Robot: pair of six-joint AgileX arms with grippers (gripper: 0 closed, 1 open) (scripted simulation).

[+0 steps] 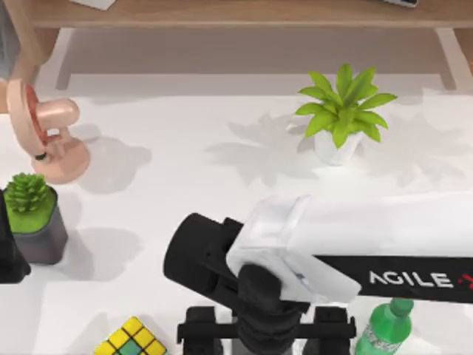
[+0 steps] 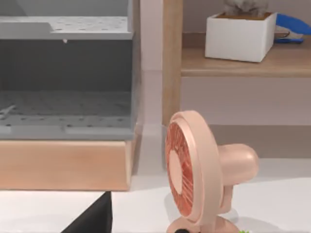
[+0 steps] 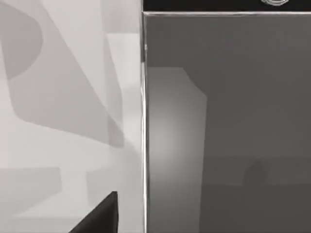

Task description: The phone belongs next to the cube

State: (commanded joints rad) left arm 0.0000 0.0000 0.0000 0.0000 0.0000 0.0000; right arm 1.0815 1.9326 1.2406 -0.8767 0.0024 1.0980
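The yellow-and-green tiled puzzle cube (image 1: 131,342) is cut off at the tabletop's near edge. The green plastic bottle (image 1: 384,330) is partly cut off there too, its upper part under the white right arm (image 1: 369,229). The dark glossy phone (image 3: 226,121) runs past the right wrist view's borders. The peach-pink desk fan (image 2: 199,179) loses its base.

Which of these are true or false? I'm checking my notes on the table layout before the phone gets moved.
1. The cube sits at the table's near edge, left of the right arm's gripper. True.
2. The fan is on the table's right side. False: it stands on the left.
3. A green bottle lies near the right arm. True.
4. The leafy plant is in a grey pot. False: its pot is white; the grey pot holds a succulent.
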